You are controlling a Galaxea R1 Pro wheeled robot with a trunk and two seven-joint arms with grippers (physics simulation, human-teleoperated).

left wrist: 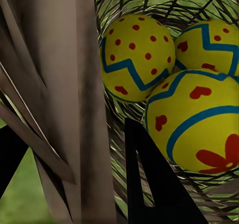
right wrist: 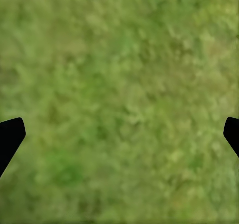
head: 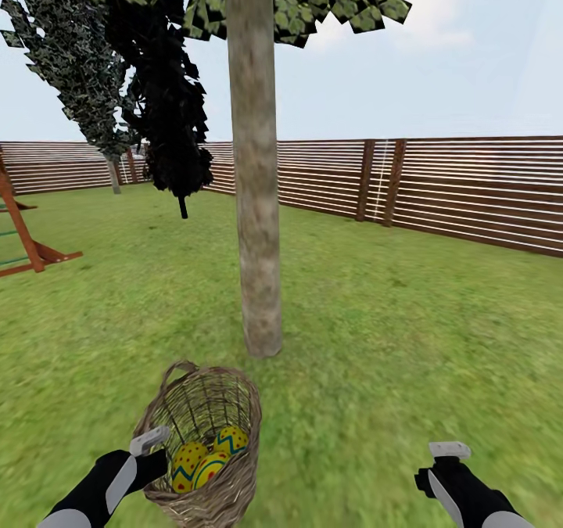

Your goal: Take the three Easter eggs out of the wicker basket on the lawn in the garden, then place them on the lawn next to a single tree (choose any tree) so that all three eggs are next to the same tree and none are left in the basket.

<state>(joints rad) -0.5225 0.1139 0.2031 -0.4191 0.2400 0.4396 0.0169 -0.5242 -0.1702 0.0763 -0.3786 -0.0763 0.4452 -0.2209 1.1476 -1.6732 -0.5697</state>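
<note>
Nearest, at the bottom of the head view: left gripper (head: 160,451) against the near-left rim of the basket (head: 234,403), right gripper (head: 439,465) well apart to the right over bare lawn (head: 407,340)

Basket tipped, mouth turned toward the camera, held at the rim. Three eggs (head: 205,459) bunched inside, touching one another, yellow with blue zigzags and red dots

Just beyond the basket, a pale trunk of the tree (head: 256,168) rising straight from the grass, green leaves at the top edge. Farther left, a nearly black-leaved tree (head: 168,98) and a dark mottled one (head: 70,51); playset (head: 23,238) legs at the far left; slatted fence (head: 469,192) across the back

From the left wrist view, much closer: woven rim of the basket (left wrist: 59,99) running between the two dark fingers (left wrist: 154,184), one inside the basket and one outside, so clamped on the wicker. Eggs (left wrist: 199,124) looming large there, red marks readable as hearts and a flower, a detail lost in the head view. Weave visible behind them

From the right wrist view: blurred lawn (right wrist: 119,94), with dark fingertips (right wrist: 10,134) at opposite edges, spread wide and holding nothing. That spread not readable from the head view
</note>
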